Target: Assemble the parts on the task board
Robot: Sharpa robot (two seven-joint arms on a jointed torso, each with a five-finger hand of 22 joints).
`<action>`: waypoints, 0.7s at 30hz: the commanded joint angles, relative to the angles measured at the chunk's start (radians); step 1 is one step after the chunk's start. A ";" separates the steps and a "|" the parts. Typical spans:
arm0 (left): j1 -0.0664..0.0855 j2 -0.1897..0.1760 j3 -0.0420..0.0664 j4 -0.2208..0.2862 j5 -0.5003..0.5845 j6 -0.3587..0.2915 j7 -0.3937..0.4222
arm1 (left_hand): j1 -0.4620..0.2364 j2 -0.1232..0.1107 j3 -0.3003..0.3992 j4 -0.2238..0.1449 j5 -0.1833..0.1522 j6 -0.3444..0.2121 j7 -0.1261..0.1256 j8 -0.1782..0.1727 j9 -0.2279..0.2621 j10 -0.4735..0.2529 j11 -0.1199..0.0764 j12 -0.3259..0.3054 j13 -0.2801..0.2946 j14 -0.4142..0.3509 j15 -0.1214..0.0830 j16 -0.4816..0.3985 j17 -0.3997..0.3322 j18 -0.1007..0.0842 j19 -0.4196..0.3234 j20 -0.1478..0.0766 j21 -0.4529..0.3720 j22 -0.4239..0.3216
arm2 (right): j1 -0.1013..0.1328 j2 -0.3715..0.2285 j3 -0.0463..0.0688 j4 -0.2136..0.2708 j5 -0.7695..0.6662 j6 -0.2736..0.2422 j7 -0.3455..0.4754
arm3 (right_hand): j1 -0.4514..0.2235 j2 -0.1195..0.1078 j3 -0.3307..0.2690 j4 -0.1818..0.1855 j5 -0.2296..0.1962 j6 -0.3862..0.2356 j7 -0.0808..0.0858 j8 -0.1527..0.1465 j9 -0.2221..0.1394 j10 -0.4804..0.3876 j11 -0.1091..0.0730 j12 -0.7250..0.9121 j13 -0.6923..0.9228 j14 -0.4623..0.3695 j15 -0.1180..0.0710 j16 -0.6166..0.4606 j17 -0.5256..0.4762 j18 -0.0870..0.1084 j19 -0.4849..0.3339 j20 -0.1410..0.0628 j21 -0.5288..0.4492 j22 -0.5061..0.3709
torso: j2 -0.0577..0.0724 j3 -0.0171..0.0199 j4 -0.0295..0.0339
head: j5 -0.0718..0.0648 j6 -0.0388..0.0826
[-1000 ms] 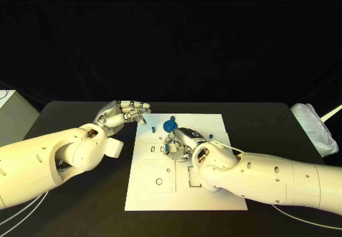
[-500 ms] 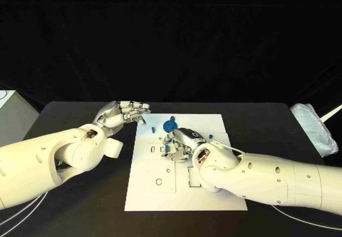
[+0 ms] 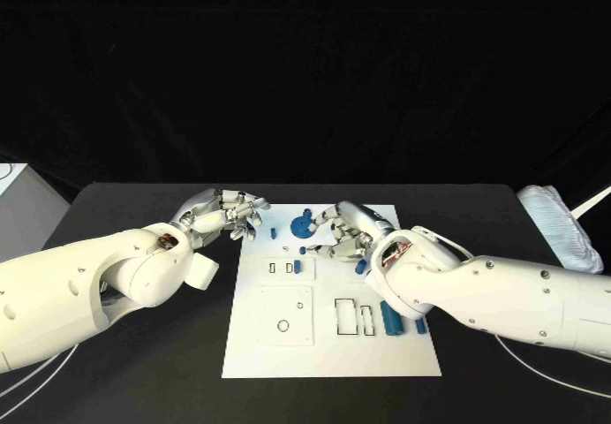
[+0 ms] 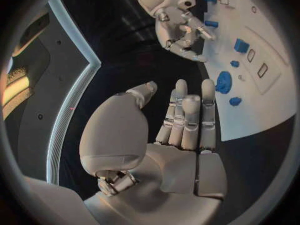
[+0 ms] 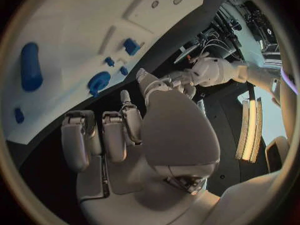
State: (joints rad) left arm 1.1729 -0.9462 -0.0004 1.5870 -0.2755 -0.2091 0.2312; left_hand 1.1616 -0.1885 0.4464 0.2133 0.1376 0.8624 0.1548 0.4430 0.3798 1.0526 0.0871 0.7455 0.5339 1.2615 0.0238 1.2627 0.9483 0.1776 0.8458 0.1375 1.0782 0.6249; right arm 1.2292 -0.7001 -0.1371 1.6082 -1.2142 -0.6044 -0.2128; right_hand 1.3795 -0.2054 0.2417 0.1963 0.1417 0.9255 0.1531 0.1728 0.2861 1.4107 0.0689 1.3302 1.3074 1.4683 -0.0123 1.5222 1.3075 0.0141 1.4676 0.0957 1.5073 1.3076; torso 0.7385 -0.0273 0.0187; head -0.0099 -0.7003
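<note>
Evidently between placements: right hand [image 3: 346,231] hovers empty, fingers loosely spread, over the task board's [image 3: 319,344] far end beside the blue round part [image 3: 303,224]; next, probably a grasp there; left hand [image 3: 227,212] idles open.

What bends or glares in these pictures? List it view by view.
Head view: evenly lit, edges of the white task board straight, backdrop black. Left wrist view: fisheye curves the board's edge; the silver left hand looks oversized. Right wrist view: same bending of the board; bright light strips glare beside the silver right hand.
</note>
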 commanded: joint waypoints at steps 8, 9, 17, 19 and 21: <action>0.048 0.051 0.000 -0.042 -0.418 0.174 -0.448 | -0.003 0.013 -0.081 0.076 0.000 -0.017 -0.031 0.157 0.106 -0.011 -0.036 0.174 0.112 0.114 -0.032 0.102 0.154 -0.020 0.133 -0.028 0.125 0.160 | 0.082 -0.105 0.004 0.021 0.272 0.052 0.117 | 0.009 0.004 0.006 0.006 0.014 0.011 -0.001 0.014 0.003 -0.008 -0.002 -0.005 0.068 0.075 0.007 -0.005 0.159 0.005 0.063 0.005 -0.007 0.213 | -0.013 0.0109 -0.0054 | 0.007 -0.005; 0.054 0.059 -0.001 -0.048 -0.432 0.186 -0.480 | -0.002 0.014 -0.082 0.076 0.001 -0.018 -0.032 0.160 0.109 -0.011 -0.036 0.177 0.113 0.114 -0.032 0.102 0.153 -0.020 0.133 -0.028 0.125 0.159 | 0.086 -0.113 0.004 0.019 0.281 0.054 0.116 | 0.009 0.004 0.006 0.006 0.015 0.011 -0.001 0.014 0.003 -0.009 -0.002 -0.005 0.068 0.075 0.007 -0.005 0.159 0.005 0.063 0.005 -0.007 0.213 | -0.013 0.0116 -0.0055 | 0.008 -0.005; 0.143 0.157 -0.043 -0.125 -0.491 0.274 -0.648 | 0.016 0.040 -0.064 0.079 0.003 -0.055 -0.024 0.176 0.127 -0.039 -0.030 0.180 0.115 0.090 -0.027 0.074 0.106 -0.015 0.107 -0.027 0.111 0.132 | 0.097 -0.144 0.004 -0.005 0.322 0.071 0.094 | 0.018 0.004 0.013 0.004 0.023 0.003 0.000 0.014 0.002 -0.018 -0.001 -0.016 0.059 0.074 0.006 -0.009 0.153 0.010 0.054 0.004 -0.023 0.202 | -0.026 0.0210 0.0032 | -0.007 -0.018; 0.157 0.178 -0.049 -0.135 -0.514 0.294 -0.674 | -0.002 0.040 -0.069 0.080 0.001 -0.056 -0.024 0.184 0.132 -0.037 -0.030 0.187 0.117 0.101 -0.027 0.084 0.126 -0.019 0.125 -0.027 0.123 0.153 | 0.097 -0.146 0.004 -0.009 0.326 0.067 0.087 | 0.024 0.003 0.016 0.001 0.027 0.000 0.000 0.014 0.002 -0.021 -0.001 -0.019 0.057 0.073 0.006 -0.010 0.152 0.010 0.053 0.004 -0.026 0.201 | -0.026 0.0233 0.0015 | -0.004 -0.018; 0.168 0.199 -0.053 -0.144 -0.538 0.313 -0.698 | -0.020 0.040 -0.076 0.080 -0.001 -0.056 -0.026 0.192 0.137 -0.034 -0.031 0.194 0.120 0.112 -0.027 0.095 0.144 -0.022 0.139 -0.027 0.133 0.170 | 0.098 -0.147 0.004 -0.011 0.328 0.065 0.081 | 0.029 0.003 0.020 -0.001 0.036 -0.002 0.001 0.015 0.002 -0.023 -0.001 -0.021 0.055 0.073 0.007 -0.011 0.151 0.011 0.052 0.004 -0.028 0.199 | -0.026 0.0237 -0.0010 | -0.001 -0.021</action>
State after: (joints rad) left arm 1.3362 -0.7557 -0.0536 1.4457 -0.7402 0.0226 -0.3689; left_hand 1.1488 -0.1464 0.3772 0.2937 0.1376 0.8127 0.1315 0.6329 0.5159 1.0199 0.0553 0.9373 0.6531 1.3689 -0.0035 1.3546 1.0879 0.1665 0.9797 0.1108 1.2079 0.7907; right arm 1.3270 -0.8459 -0.1331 1.5982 -0.9160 -0.5589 -0.1301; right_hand 1.4020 -0.2016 0.2573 0.1946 0.1784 0.9274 0.1512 0.1817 0.2888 1.3915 0.0680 1.3120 1.3073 1.4683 -0.0123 1.5168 1.3074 0.0141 1.4662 0.0970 1.4833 1.3073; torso 0.7150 -0.0072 0.0196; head -0.0145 -0.7176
